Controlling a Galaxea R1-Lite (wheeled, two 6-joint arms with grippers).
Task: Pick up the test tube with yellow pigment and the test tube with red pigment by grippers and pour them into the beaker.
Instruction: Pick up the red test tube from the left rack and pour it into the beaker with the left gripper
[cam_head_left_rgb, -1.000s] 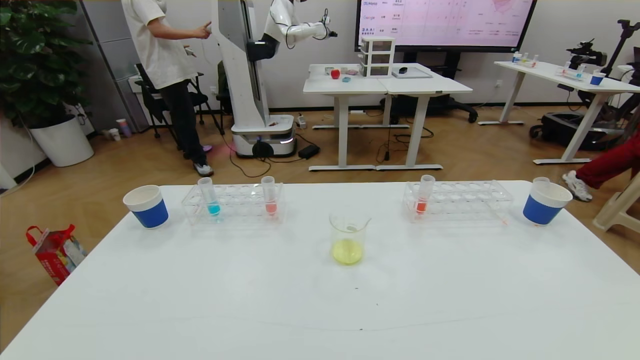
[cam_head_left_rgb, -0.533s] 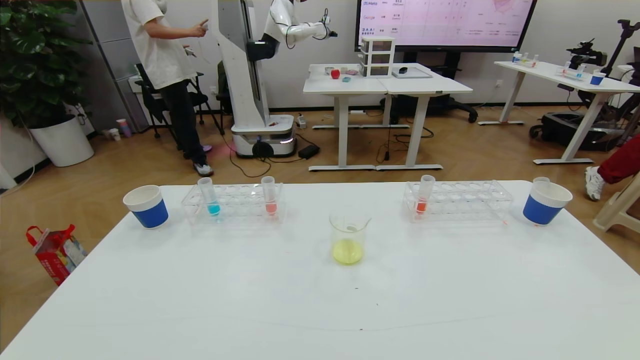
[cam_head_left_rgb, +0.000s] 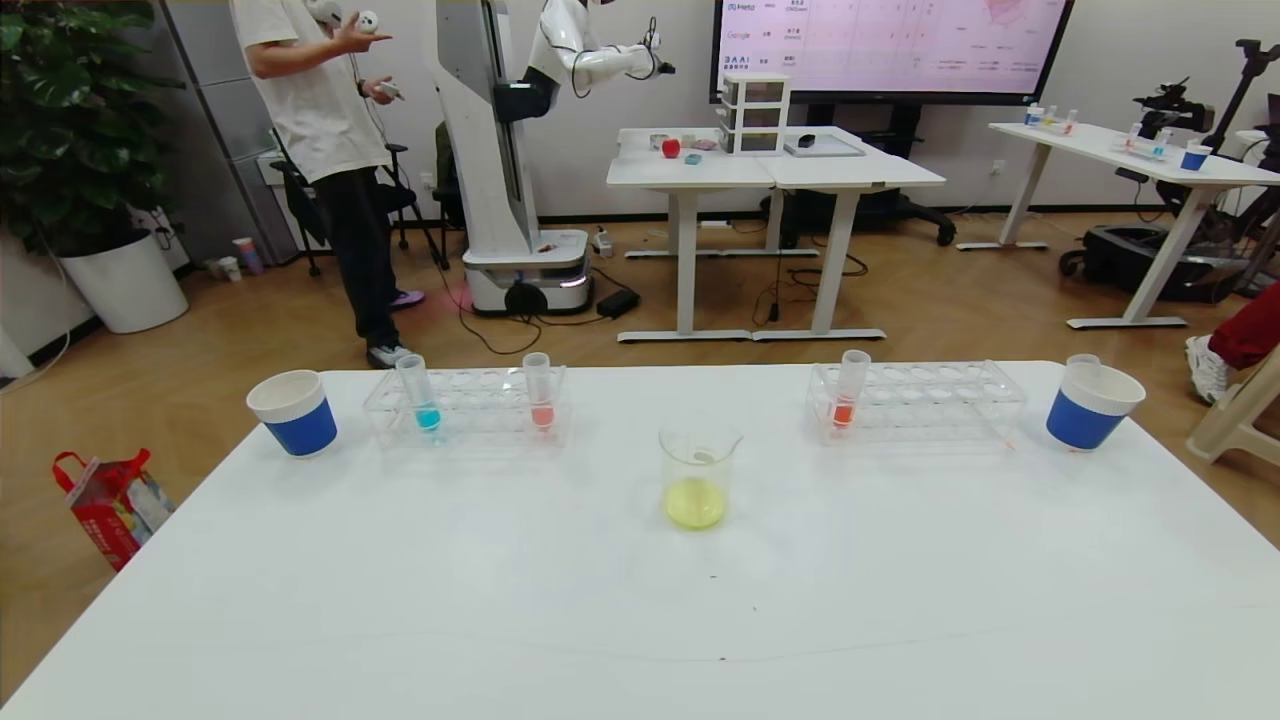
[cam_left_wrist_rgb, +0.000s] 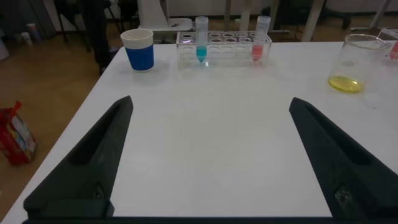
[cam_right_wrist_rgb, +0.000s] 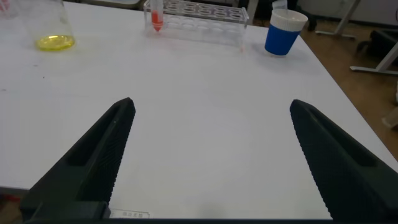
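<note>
Near the table (cam_head_left_rgb: 300, 600) edge, both grippers' fingers (cam_left_wrist_rgb: 93, 162) (cam_right_wrist_rgb: 93, 162) apart, beaker (cam_head_left_rgb: 697, 475) well beyond.

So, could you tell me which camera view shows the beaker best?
The head view: the beaker stands whole at mid-table, with yellow liquid at its bottom. The left wrist view shows it whole too, but off at the frame's edge. The right wrist view cuts off its top.

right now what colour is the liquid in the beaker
Yellow, pooled at the bottom of the beaker; clearest in the head view.
</note>
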